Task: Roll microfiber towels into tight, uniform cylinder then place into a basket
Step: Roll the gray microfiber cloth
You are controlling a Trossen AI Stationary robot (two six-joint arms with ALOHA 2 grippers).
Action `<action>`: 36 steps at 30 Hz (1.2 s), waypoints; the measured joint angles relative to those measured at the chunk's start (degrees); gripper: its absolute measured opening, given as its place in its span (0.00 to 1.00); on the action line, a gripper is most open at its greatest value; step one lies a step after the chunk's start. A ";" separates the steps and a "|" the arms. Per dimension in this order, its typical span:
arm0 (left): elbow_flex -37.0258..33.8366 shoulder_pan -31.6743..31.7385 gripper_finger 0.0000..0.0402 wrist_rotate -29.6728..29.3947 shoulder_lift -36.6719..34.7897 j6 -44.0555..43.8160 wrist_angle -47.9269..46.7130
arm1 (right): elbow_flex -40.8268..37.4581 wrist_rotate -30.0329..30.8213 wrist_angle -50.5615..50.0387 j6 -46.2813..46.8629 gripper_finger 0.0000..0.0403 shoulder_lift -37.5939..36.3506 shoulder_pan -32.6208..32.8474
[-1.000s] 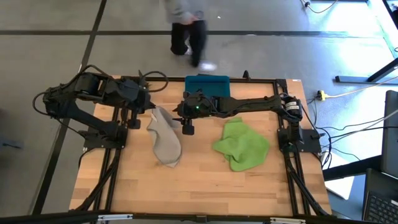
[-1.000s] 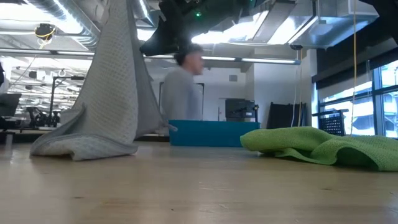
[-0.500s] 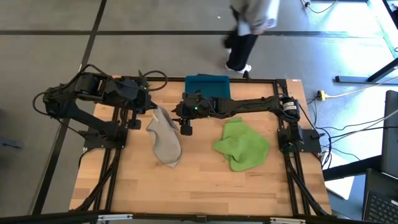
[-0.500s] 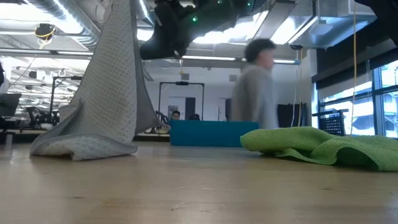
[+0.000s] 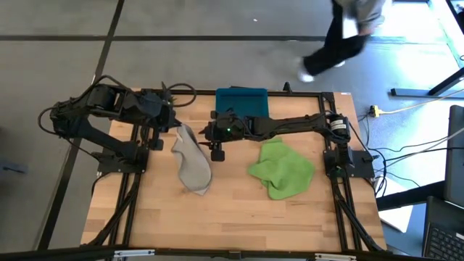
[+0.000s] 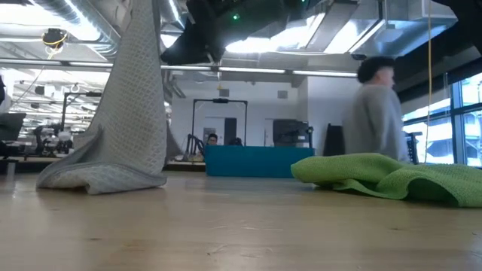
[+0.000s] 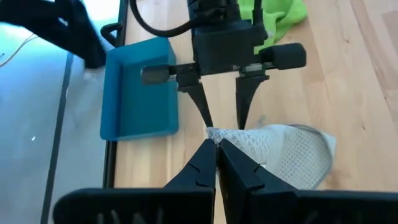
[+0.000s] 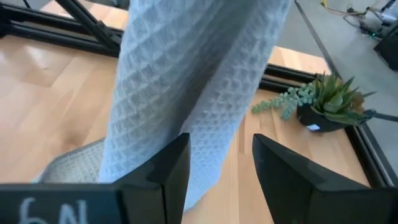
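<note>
The light grey towel (image 5: 193, 161) hangs from my left gripper (image 5: 176, 129), which is shut on its upper corner. Its lower end (image 6: 98, 178) lies bunched on the table. My right gripper (image 5: 216, 150) is open, level with the towel's raised part and just right of it. In the right wrist view the hanging cloth (image 8: 186, 74) fills the space just ahead of its spread fingers (image 8: 217, 168). The lime green towel (image 5: 283, 168) lies crumpled on the table's right half. The teal basket (image 5: 243, 98) stands at the far edge. My left gripper pinches the grey towel's upper corner (image 7: 213, 133) between its two fingers, at their free ends. The cloth hangs below the fingers in a long drape, and its lower end rests on the table. One layer or several, I cannot tell.
A small potted plant (image 8: 323, 102) sits near the table's far left corner. A person (image 6: 373, 120) walks past beyond the far edge. Bare wood (image 5: 217, 217) spans the near half of the table.
My right gripper has gone a little toward the hanging grey towel, staying open. The towel's loose right flap has drawn in, so the drape is narrower. The person behind the table has walked toward the right.
</note>
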 joint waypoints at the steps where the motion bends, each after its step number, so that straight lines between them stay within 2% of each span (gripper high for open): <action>1: 0.00 0.15 0.00 -0.01 0.00 -0.01 -0.17 | 0.00 0.02 -0.09 0.01 0.43 -0.14 -0.04; 19: 0.00 1.00 0.00 -1.22 0.07 0.01 -1.62 | 0.09 -0.96 3.24 2.82 0.43 -1.25 -0.06; 24: -0.04 0.58 0.00 -1.22 0.33 0.41 -0.39 | 0.09 2.48 3.15 2.35 0.43 -1.24 -0.04; 36: 0.88 0.56 0.00 -1.24 0.79 4.57 2.74 | 0.07 2.74 3.13 3.18 0.43 0.21 -0.06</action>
